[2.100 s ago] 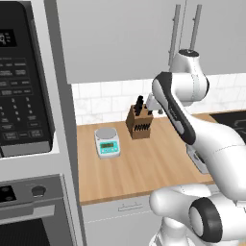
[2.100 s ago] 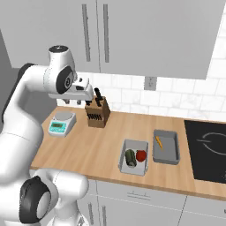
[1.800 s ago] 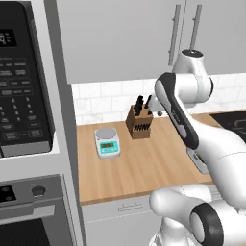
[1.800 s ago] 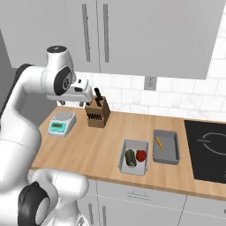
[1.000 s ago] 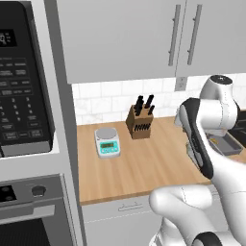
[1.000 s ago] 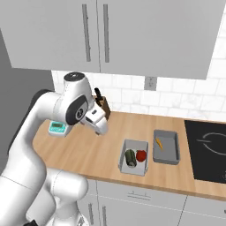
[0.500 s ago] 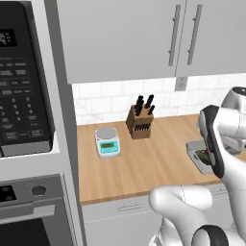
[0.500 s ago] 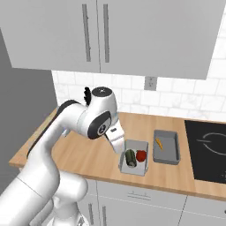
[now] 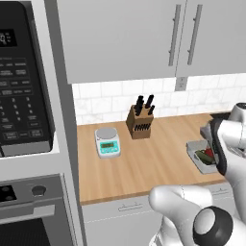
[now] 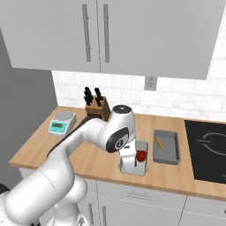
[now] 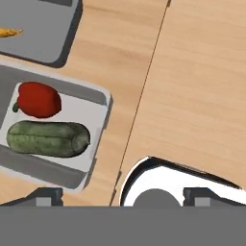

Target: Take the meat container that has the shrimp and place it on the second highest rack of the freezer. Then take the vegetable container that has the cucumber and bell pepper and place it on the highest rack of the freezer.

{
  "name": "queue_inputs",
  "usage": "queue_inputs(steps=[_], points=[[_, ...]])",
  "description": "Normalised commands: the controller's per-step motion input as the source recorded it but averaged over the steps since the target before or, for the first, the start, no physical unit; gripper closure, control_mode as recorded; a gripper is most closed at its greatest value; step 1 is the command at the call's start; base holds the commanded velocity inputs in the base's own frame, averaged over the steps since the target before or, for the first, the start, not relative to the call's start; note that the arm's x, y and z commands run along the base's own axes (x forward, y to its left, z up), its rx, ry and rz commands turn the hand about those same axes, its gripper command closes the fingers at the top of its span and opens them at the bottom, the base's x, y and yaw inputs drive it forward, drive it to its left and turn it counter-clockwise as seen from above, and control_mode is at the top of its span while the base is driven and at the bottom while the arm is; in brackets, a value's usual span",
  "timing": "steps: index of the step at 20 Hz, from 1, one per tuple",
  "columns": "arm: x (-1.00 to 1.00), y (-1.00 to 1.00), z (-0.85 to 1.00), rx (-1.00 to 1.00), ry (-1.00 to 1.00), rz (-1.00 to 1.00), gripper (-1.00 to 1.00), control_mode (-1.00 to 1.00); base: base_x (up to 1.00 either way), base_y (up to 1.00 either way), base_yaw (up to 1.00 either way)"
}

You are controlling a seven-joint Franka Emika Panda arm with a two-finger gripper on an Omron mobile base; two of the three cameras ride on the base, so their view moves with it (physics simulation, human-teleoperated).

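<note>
The pale vegetable container holds a red bell pepper and a dark green cucumber. It lies at the left of the hand view. My gripper is open and hovers above the bare wood just beside the bin's end, with nothing between its widely spread tips. In the right base view my hand hangs over the left part of the bin, next to the pepper. The dark-grey meat container with the small orange shrimp stands just right of it. The freezer and its racks are out of view.
A knife block and a small kitchen scale stand at the back left of the wooden counter. A black cooktop lies to the right. A microwave and oven column bound the counter's left end, under wall cabinets.
The arm has swung from high above the knife block to the right and down, ending low over the vegetable container. The jaws stayed open and the containers have not moved.
</note>
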Motion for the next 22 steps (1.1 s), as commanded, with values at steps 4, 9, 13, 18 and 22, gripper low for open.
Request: queue_inputs(steps=[4, 9, 13, 18, 22], points=[[0.08, -0.3, -0.18, 0.18, 0.03, -0.21, -1.0, -1.0, 0.0, 0.0, 0.0], [0.22, -0.22, -0.06, 0.1, 0.0, -0.11, -1.0, -1.0, 0.0, 0.0, 0.0], [0.09, -0.1, -0.04, 0.0, 0.01, -0.09, -1.0, -1.0, 0.0, 0.0, 0.0], [0.28, -0.1, -0.53, 0.0, 0.01, -0.05, -1.0, -1.0, 0.0, 0.0, 0.0], [0.34, 0.0, -0.46, 0.0, 0.02, 0.0, -1.0, -1.0, 0.0, 0.0, 0.0]])
